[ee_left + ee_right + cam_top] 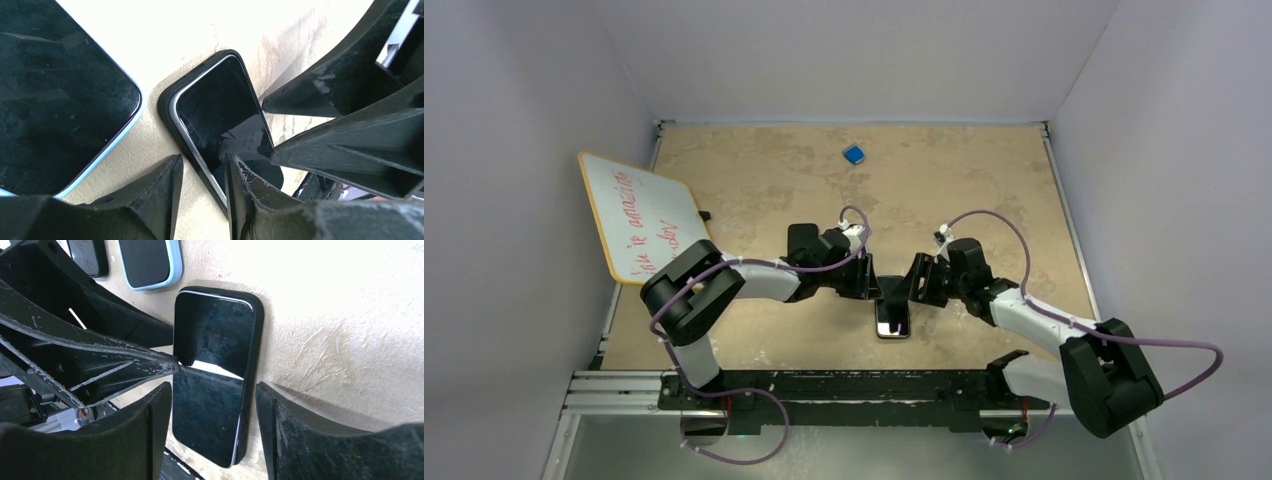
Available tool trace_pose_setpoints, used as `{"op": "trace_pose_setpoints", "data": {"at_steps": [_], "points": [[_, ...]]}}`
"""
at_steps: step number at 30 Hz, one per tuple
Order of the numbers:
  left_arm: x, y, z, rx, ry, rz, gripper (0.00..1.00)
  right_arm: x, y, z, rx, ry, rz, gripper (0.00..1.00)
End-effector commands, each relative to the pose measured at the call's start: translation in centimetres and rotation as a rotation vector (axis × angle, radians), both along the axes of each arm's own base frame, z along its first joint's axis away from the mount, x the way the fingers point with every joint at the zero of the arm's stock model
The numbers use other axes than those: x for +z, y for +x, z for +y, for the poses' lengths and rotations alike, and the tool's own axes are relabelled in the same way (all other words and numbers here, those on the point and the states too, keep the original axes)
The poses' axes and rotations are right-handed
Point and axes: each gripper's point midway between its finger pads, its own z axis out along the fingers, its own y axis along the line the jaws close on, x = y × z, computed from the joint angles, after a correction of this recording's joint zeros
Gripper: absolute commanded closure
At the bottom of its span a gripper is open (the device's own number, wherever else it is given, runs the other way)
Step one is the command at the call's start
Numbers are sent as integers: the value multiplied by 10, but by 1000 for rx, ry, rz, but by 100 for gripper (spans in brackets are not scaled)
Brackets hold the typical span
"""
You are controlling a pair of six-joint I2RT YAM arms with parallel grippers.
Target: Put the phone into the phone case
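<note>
Black phone case (pixel 258 340) is cradling the phone (pixel 215 335), seating apparently unfinished; left pincer (pixel 202 160) and right pincer (pixel 214 387) are standing part-open over it, gripping nothing. Next: pressing edges flush.

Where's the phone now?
Top view: the phone, in the black case, lies centred on the table's near half, left end effector and right end effector at its far end.

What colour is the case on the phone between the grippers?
Black; the right wrist view shows the phone case best.
</note>
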Motion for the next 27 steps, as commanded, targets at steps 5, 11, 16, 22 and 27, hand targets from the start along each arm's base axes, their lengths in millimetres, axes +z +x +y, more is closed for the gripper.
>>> {"op": "trace_pose_setpoints", "data": {"at_steps": [5,11,16,22,27], "points": [[-6,-17,8,-23,32,69,61,-8,-25,-16,30,-104,91,33],[-7,-28,13,-34,43,112,67,-13,-41,-10,50,-42,140,30],[-20,-31,15,-37,61,138,87,-13,-41,6,60,37,152,32],[-18,-33,14,-36,39,142,91,16,-30,31,26,242,104,33],[-23,-34,21,-25,71,140,93,55,-15,36,-15,364,-32,40]]}}
